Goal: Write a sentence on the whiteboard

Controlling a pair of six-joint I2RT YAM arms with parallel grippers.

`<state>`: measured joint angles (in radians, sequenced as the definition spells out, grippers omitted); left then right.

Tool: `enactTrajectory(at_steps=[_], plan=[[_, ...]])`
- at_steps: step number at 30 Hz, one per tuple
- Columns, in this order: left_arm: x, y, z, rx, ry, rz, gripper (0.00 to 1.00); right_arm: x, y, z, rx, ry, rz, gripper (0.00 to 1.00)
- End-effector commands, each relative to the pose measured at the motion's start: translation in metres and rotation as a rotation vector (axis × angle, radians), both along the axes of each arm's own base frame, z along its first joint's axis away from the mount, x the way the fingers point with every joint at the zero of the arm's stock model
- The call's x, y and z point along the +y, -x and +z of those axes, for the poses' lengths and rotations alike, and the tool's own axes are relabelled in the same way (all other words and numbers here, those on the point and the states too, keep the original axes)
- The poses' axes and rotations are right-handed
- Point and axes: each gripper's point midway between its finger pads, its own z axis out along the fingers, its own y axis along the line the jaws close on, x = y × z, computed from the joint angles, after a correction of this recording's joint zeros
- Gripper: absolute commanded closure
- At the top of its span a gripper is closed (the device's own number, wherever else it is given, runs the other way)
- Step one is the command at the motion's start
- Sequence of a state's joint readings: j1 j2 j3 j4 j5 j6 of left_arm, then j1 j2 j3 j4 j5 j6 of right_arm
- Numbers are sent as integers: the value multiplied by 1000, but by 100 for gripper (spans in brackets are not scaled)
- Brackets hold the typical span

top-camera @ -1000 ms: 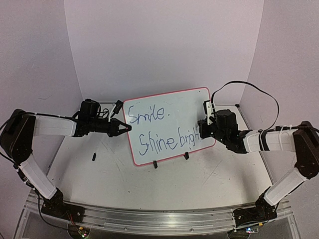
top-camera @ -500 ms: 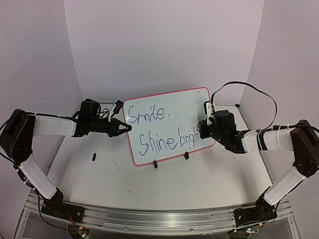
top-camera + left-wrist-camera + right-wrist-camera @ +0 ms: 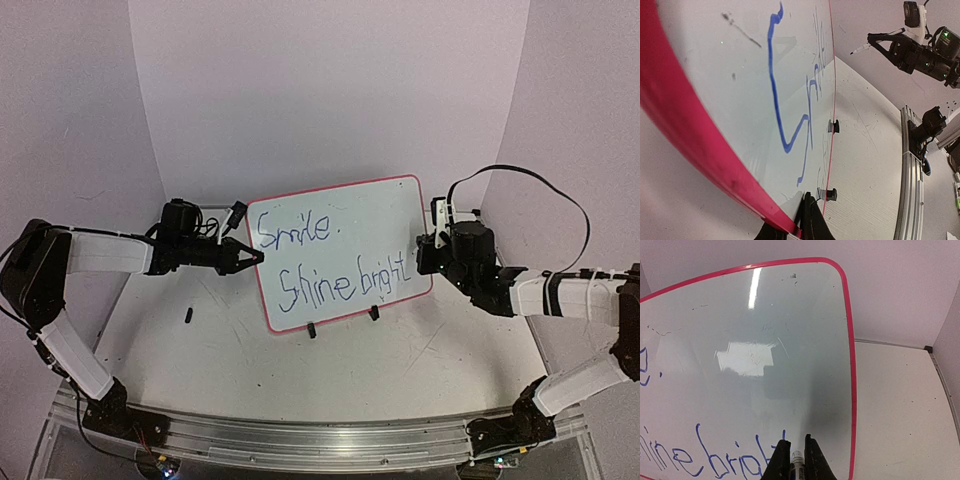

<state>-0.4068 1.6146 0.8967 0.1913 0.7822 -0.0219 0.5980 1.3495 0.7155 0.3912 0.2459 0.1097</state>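
While the scuffed white table (image 3: 230,370) carries everything, the rectangular glossy white whiteboard with the thin red-pink rounded frame (image 3: 345,225) stands at its middle, leaning slightly back, with "Smile. Shine bright" in blue across 2 lines. I judge the whiteboard to be light and stiff, so it would tip or skate easily under pen pressure. Its glossy face looks slippery, which makes the frame the sensible place to hold.

The left gripper (image 3: 247,257) is at the whiteboard's left edge, and the left wrist view shows its fingers (image 3: 807,220) closed on the red-pink frame, bracing the whiteboard. The right gripper (image 3: 424,258) hangs just beside the whiteboard's right edge, level with the lower line. Its fingers are pinched on a slim white-barrelled marker (image 3: 797,458), and the tip appears clear of the surface.

Below the whiteboard's bottom edge, 2 small black clip feet (image 3: 312,331) rest on the table. They give a narrow base, so a push against the face probably needs that left-hand brace. A small black object (image 3: 188,316) lies left of the whiteboard, well apart from it; I cannot tell what it is.
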Motion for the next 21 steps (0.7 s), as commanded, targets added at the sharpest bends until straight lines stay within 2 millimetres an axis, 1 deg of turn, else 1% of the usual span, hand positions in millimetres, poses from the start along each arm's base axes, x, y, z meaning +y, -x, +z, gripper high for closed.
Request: enactTrajectory(at_steps=[1, 7, 9, 15, 21], plan=[[27, -7, -69, 18, -268, 116, 100, -8, 5, -32, 64, 14, -17, 100], [26, -8, -71, 22, -269, 114, 100, -8, -2, -42, 87, -7, -7, 100], [27, -8, -72, 21, -275, 115, 100, -5, -3, -51, 102, -4, 5, 100], [27, -8, -73, 20, -277, 116, 100, -1, -1, -56, 106, 5, 37, 100], [26, -8, -72, 20, -277, 114, 100, -6, 3, -60, 110, 9, 18, 100]])
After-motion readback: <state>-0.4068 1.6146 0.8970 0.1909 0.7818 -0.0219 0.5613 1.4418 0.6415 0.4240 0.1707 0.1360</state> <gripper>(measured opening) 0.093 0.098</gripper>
